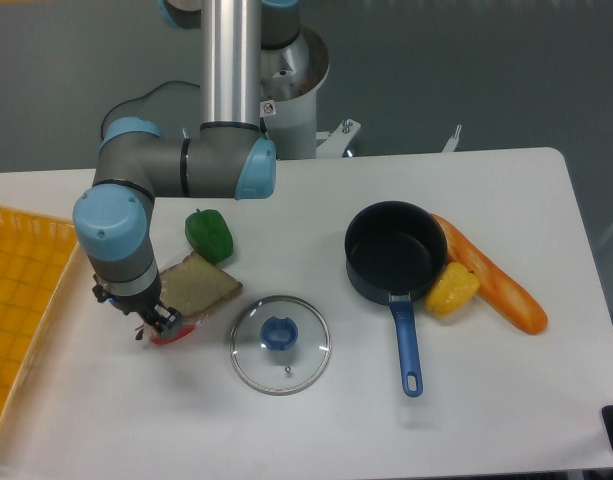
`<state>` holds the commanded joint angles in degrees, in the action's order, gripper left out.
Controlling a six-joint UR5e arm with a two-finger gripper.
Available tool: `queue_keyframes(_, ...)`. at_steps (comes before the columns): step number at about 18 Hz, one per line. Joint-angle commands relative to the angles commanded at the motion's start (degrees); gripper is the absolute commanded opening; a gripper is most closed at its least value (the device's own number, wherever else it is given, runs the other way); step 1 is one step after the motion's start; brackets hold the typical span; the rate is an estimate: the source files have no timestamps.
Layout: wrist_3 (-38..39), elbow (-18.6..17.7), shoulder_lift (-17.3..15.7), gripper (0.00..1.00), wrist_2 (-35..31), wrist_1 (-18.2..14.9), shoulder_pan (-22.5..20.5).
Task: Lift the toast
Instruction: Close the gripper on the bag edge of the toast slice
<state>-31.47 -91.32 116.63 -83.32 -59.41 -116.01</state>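
You see the toast (198, 287) lying flat on the white table (506, 400), just below the green pepper (209, 234) and left of the glass lid (281, 344). The gripper (158, 322) is low at the toast's left corner, above something red (174, 335); you cannot tell how far its fingers are apart or if they hold anything. Farther right stand the dark pot (394, 254), a yellow piece (452, 289) and the long loaf (491, 276).

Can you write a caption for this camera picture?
Robot gripper down at the toast, near a green pepper, glass lid and pot.
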Motion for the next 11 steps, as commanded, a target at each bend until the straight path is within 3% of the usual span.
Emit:
queue_keyframes(3, 0.00, 0.00, 0.00, 0.43, 0.09, -0.09, 0.09)
queue_keyframes(7, 0.09, 0.09, 0.00, 0.16, 0.71, 0.00, 0.00)
queue_keyframes(11, 0.26, 0.09, -0.09, 0.16, 1.58, 0.00, -0.18)
